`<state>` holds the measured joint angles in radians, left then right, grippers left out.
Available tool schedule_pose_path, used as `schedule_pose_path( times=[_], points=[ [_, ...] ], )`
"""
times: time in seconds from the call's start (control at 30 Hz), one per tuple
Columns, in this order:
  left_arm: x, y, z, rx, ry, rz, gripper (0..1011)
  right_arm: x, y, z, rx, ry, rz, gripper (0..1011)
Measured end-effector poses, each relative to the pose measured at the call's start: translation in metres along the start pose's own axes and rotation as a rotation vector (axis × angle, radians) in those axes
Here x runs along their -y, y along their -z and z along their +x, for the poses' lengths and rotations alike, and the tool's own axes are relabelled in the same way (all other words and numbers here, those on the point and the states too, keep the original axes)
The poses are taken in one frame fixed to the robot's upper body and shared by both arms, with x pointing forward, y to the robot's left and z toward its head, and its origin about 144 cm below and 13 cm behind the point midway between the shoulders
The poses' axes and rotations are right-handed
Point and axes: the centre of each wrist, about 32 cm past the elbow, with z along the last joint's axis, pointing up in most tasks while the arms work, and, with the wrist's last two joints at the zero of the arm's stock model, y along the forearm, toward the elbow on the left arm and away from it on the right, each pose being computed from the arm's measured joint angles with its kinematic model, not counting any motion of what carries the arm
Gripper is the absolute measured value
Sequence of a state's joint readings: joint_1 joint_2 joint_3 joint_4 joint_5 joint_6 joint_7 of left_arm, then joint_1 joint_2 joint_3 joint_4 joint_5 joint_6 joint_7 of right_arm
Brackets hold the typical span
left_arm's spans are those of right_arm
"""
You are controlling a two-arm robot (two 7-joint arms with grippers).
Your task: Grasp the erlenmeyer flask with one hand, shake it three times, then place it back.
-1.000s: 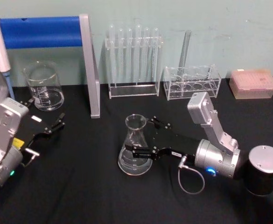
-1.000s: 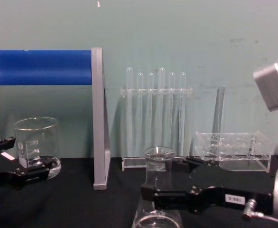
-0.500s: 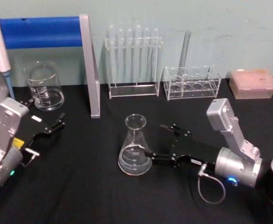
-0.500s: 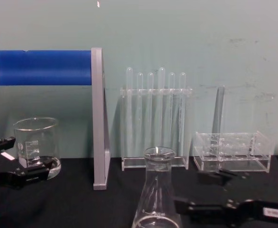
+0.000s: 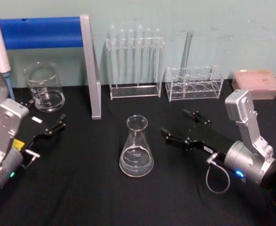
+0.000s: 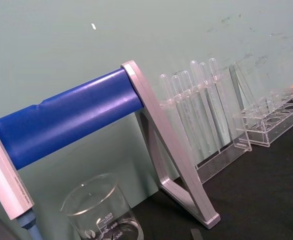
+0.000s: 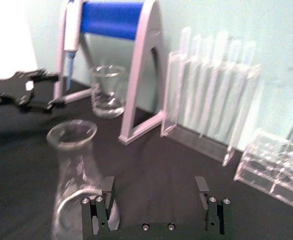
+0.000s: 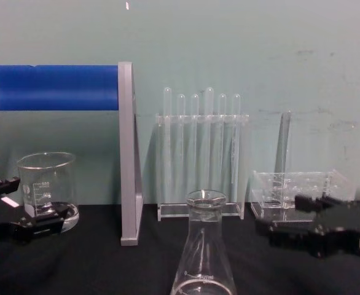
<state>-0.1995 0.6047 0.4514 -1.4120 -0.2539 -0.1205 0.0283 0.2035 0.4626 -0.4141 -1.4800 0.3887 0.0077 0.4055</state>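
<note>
The flask (image 5: 136,148) stands upright on the black worktop (image 5: 91,188), near the middle and free of any contact. The right gripper (image 5: 181,126) lies just to its right, released, its two fingers spread wide with the tips pointing toward the flask but clear of the glass. The left gripper (image 5: 58,123) sits parked at the far left, near the beaker (image 5: 44,87), fingers apart and empty.

With the flask set down and the gripper open beside it, this looks like the put-back step closing out, though the same pose would also suit an approach. In either case, the point of care is clearance. The fingers should move straight along their own line, level with the worktop, so neither one clips the cone wall or the flared rim. Glass on cloth slides easily, and a sideways brush could tip it. The far finger also lies toward the clear rack (image 5: 193,83), so any retreat should pull back toward the robot's right rather than swing far. If a regrasp were wanted, the narrow neck below the rim offers the surest hold.
</note>
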Motion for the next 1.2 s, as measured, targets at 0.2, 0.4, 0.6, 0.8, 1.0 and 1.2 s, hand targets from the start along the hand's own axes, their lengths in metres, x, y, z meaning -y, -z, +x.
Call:
schedule_pose_path(
  times=[0.2, 0.4, 0.6, 0.8, 1.0, 1.2],
  points=[
    [0.000, 0.000, 0.000, 0.000, 0.000, 0.000, 1001, -0.012, -0.004, -0.006, -0.009, 0.083, 0.053, 1003],
    [0.000, 0.000, 0.000, 0.000, 0.000, 0.000, 1001, -0.027, -0.007, -0.010, 0.004, 0.170, 0.087, 1003],
    [0.000, 0.000, 0.000, 0.000, 0.000, 0.000, 1001, -0.037, -0.007, -0.011, 0.010, 0.250, 0.088, 1002],
    [0.000, 0.000, 0.000, 0.000, 0.000, 0.000, 1001, -0.046, -0.005, -0.011, -0.014, 0.332, 0.043, 1003],
    [0.000, 0.000, 0.000, 0.000, 0.000, 0.000, 1001, -0.051, -0.001, -0.010, -0.026, 0.381, -0.014, 1003],
    [0.000, 0.000, 0.000, 0.000, 0.000, 0.000, 1001, -0.053, 0.005, -0.008, -0.034, 0.405, -0.054, 1003]
  ],
)
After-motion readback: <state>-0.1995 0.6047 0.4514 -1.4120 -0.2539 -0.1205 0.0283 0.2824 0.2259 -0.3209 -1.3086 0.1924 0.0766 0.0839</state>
